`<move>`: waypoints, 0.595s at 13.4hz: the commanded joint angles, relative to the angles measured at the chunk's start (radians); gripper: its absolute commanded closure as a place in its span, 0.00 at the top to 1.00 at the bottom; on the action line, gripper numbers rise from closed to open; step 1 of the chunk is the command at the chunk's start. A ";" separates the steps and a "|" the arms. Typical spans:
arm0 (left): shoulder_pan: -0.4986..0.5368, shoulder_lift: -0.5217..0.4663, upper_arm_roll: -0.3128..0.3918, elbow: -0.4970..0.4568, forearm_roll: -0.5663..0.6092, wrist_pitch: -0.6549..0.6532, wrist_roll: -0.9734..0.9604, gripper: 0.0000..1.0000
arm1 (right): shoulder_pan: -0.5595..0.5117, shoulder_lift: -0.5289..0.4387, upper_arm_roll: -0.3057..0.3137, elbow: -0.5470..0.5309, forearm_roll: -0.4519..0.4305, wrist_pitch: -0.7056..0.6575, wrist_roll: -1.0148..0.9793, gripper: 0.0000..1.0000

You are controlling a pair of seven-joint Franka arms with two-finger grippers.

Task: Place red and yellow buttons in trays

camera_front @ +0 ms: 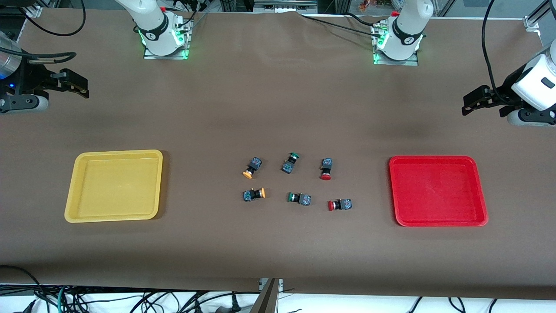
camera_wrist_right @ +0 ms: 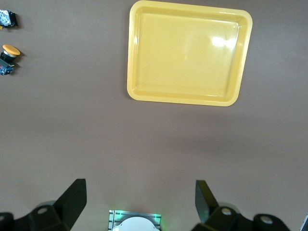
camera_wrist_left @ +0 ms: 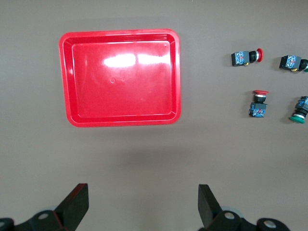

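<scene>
Two yellow-capped buttons (camera_front: pixel 252 168) (camera_front: pixel 254 194), two red-capped buttons (camera_front: pixel 326 168) (camera_front: pixel 339 204) and two green-capped ones (camera_front: pixel 290 163) (camera_front: pixel 299 198) lie on their sides mid-table. The yellow tray (camera_front: pixel 117 153) lies empty toward the right arm's end, and the red tray (camera_front: pixel 434 159) lies empty toward the left arm's end. My left gripper (camera_front: pixel 467 104) (camera_wrist_left: pixel 143 204) is open and empty, up over bare table at its end. Its wrist view shows the red tray (camera_wrist_left: pixel 120 33) and both red buttons (camera_wrist_left: pixel 247 57) (camera_wrist_left: pixel 259 103). My right gripper (camera_front: pixel 83 87) (camera_wrist_right: pixel 142 202) is open and empty over its end. Its wrist view shows the yellow tray (camera_wrist_right: pixel 187 7) and a yellow button (camera_wrist_right: pixel 7 58).
The brown mat (camera_front: pixel 278 243) covers the table. The arm bases (camera_front: pixel 165 39) (camera_front: pixel 397 43) stand at the edge farthest from the front camera. Cables (camera_front: pixel 130 300) hang below the edge nearest the front camera.
</scene>
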 commanded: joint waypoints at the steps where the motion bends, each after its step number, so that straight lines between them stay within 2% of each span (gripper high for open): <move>1: -0.002 -0.004 0.004 0.010 -0.021 -0.004 0.007 1.00 | -0.002 0.004 0.004 0.016 -0.004 -0.008 0.003 1.00; 8: -0.003 -0.004 0.004 0.010 -0.021 0.003 0.007 1.00 | -0.002 0.004 0.004 0.016 -0.006 -0.006 0.003 1.00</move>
